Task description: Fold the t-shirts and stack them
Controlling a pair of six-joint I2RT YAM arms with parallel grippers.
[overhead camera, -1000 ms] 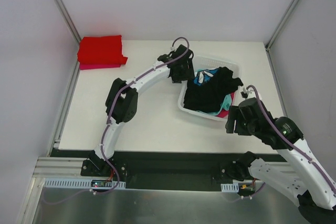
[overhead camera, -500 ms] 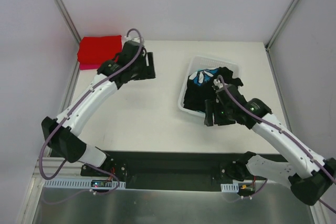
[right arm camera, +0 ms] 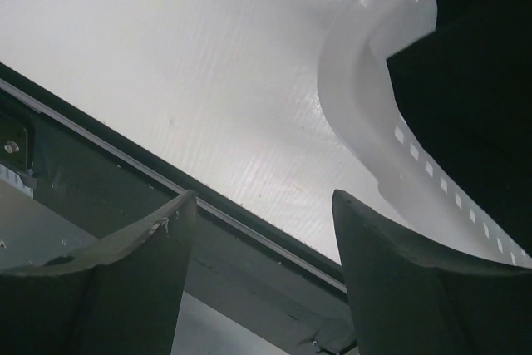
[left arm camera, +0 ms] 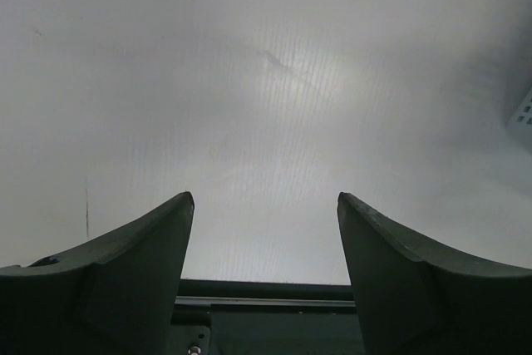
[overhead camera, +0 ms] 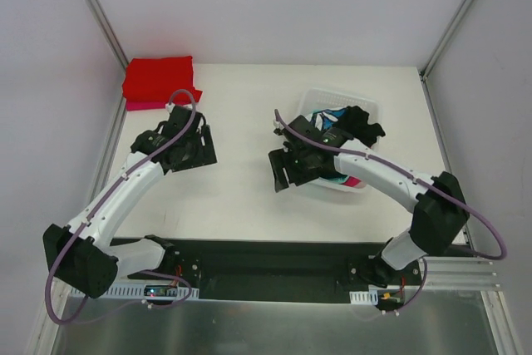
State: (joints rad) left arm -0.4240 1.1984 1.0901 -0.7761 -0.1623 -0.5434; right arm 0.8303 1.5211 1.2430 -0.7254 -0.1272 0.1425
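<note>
A black t-shirt (overhead camera: 359,125) with a blue and white print (overhead camera: 326,118) is heaped in the white mesh basket (overhead camera: 368,108). A bit of pink and teal cloth (overhead camera: 350,180) shows under it. A folded red t-shirt (overhead camera: 158,78) lies on a pink one (overhead camera: 155,106) at the table's far left corner. My left gripper (overhead camera: 194,158) (left arm camera: 264,197) hangs open over bare table, holding nothing. My right gripper (overhead camera: 284,177) (right arm camera: 259,193) is open and empty beside the basket's near left corner (right arm camera: 362,114), with the black t-shirt (right arm camera: 470,81) to its right.
The white table (overhead camera: 241,106) ends in a dark rail (overhead camera: 266,248) along its near edge, which both wrist views face. Metal frame posts (overhead camera: 100,12) and grey walls close in the left, right and back sides.
My left arm swung from the basket out to the left and now sits lower, mid-left. My right arm crossed over the basket from its right side to its near left corner.
</note>
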